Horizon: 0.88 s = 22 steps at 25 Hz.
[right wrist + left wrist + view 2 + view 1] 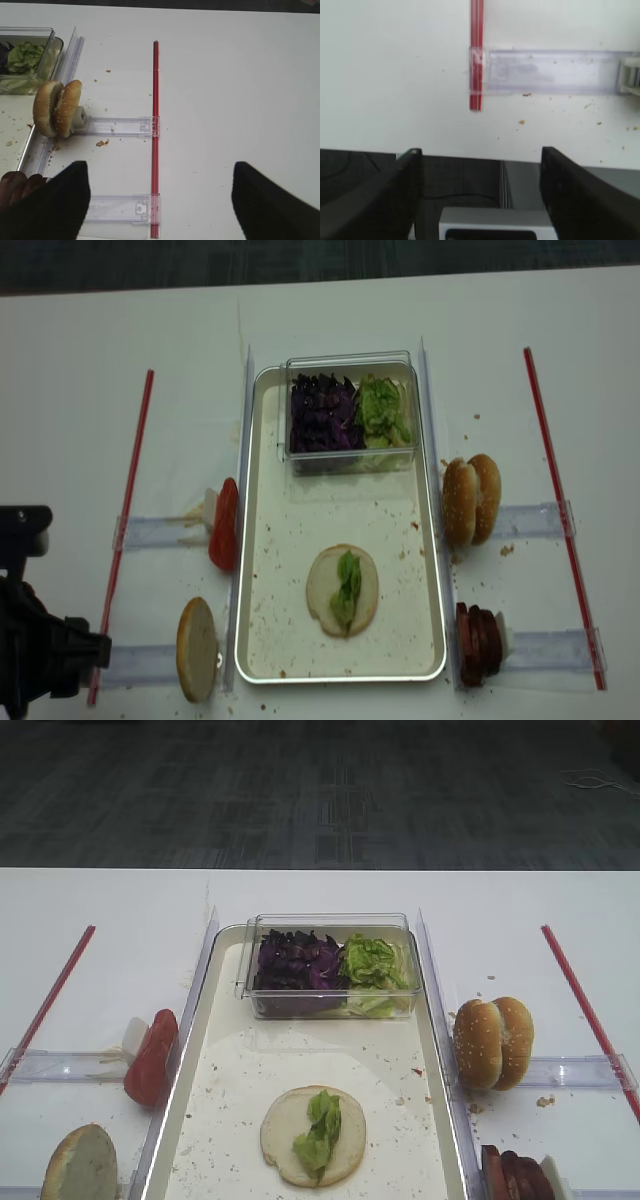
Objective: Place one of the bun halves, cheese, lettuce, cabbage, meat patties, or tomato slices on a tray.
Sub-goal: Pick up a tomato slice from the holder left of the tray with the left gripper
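no legible text, labels, nos.

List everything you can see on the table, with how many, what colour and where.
Pale cream rectangular tray: one, table centre.
Clear plastic box: one, tray's far end.
Dark purple shredded cabbage: box's left half.
Light green lettuce: box's right half; another piece on a bun.
Cream-faced bun half: one, flat on tray.
Sesame bun halves: two, on edge, right of tray.
Tan bun half: one, on edge, left of tray.
Red tomato slices: left of tray; count unclear.
Dark brown meat patties: stack, near right.
Red strips: two, table sides.
Left gripper: open, at near table edge.
Right gripper: open, above table.
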Motion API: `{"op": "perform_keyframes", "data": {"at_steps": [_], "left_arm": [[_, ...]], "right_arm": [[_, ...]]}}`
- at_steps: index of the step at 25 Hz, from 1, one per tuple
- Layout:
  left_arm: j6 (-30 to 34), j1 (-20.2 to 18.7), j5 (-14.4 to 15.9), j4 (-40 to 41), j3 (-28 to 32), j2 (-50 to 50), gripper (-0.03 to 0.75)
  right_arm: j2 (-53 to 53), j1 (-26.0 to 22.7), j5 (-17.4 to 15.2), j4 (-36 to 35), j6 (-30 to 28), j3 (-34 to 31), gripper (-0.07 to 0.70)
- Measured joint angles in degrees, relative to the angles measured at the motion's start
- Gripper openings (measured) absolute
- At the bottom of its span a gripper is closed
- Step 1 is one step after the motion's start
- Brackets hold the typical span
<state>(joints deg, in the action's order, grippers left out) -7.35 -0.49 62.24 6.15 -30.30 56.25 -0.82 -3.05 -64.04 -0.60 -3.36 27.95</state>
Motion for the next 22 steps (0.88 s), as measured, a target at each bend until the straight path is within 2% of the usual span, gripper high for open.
{"op": "perform_keyframes", "data": {"at_steps": [11, 16, 22], "left_arm": [[0.54, 0.00, -6.56, 1.03, -14.53, 23.81, 0.488], [1.31, 0.00, -7.45, 1.16, -23.11, 33.71, 0.488], [1.57, 0.00, -7.71, 1.16, -27.72, 37.51, 0.488]], "right_arm": [[0.00, 0.00, 0.00, 0.00, -0.21, 0.00, 0.610], [0.00, 0.00, 0.00, 0.00, -0.21, 0.00, 0.610], [0.00, 0.00, 0.00, 0.00, -0.21, 0.00, 0.610]]}}
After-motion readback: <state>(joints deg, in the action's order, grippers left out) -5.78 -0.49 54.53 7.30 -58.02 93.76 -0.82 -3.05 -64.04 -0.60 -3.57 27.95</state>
